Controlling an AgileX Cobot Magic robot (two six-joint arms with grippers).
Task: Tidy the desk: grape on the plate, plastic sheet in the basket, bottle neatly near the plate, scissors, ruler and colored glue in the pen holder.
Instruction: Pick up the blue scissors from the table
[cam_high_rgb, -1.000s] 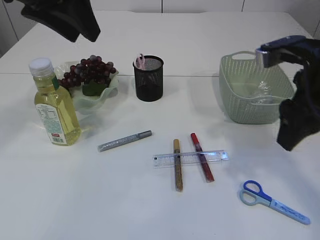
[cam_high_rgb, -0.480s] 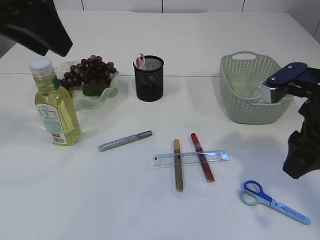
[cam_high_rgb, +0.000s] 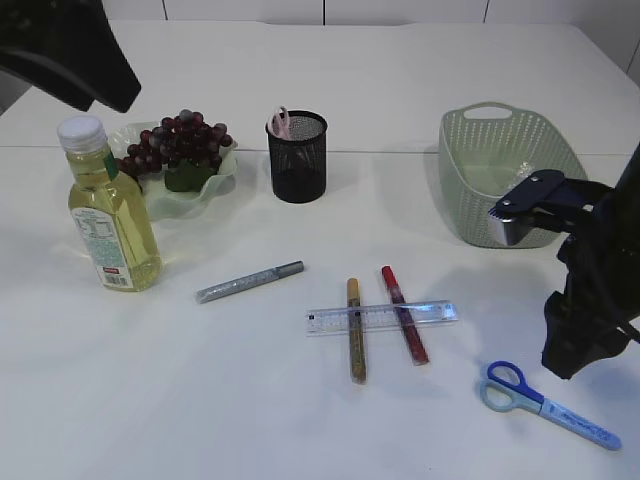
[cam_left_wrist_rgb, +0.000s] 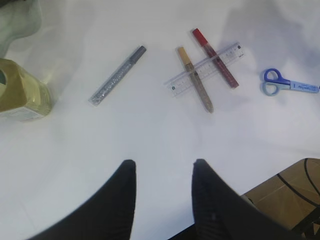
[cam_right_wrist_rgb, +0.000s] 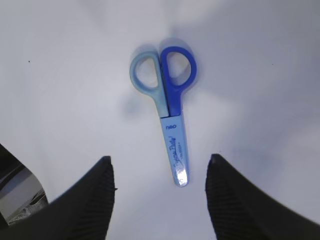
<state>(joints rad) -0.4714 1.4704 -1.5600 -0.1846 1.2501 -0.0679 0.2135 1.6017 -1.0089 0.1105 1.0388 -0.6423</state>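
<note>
The right gripper (cam_right_wrist_rgb: 159, 172) hangs with jaws spread wide and empty directly over the blue-handled scissors (cam_right_wrist_rgb: 169, 107) lying flat on the white table (cam_right_wrist_rgb: 65, 75), evidently lined up to grasp them, while the left gripper (cam_left_wrist_rgb: 162, 172) hovers part-open and empty.

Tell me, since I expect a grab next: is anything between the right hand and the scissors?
Nothing visible. The right hand hangs open above the scissors, which lie alone on bare table.

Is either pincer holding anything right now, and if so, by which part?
Nothing is held. The right pincer is open above the scissors; the left pincer is open over bare table.
</note>
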